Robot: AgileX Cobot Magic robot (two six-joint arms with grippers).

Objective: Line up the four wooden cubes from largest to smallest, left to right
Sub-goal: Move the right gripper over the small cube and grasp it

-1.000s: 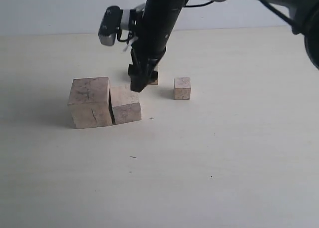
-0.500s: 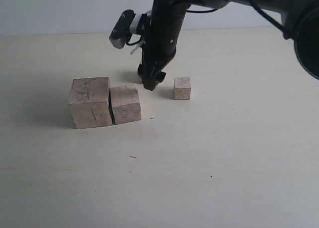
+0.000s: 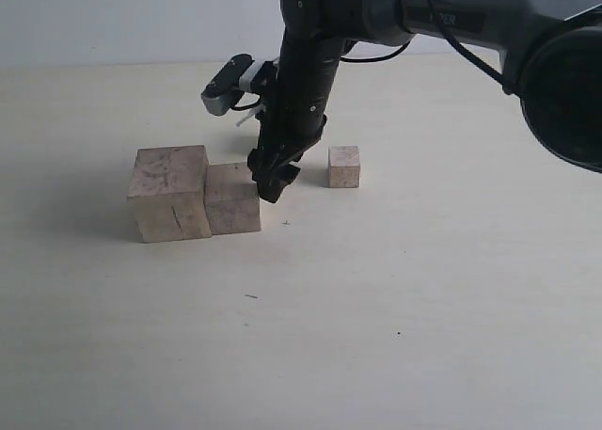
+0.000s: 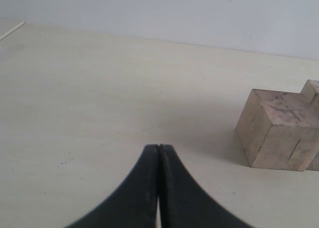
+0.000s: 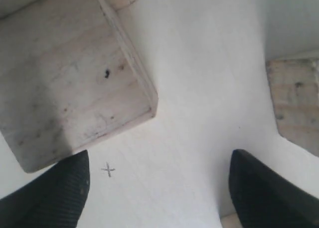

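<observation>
Wooden cubes (image 3: 171,193) — pale, mottled, square-edged; the second-largest cube (image 3: 233,199) sits just beside the right end effector (image 3: 273,187), its textured black fingers (image 5: 50,198) apart and empty. Only the left wrist view shows the left end effector (image 4: 158,155) — pressed together.

Arm hardware: black throughout.
Right arm (image 3: 310,63) glossy, rounded links, pale lettering on upper link; thin black cable (image 3: 374,59); silver-and-black wrist camera (image 3: 226,84). Right gripper (image 5: 158,185) with ribbed black pads (image 5: 50,198); left gripper (image 4: 158,148) with smooth, curved black fingers.
</observation>
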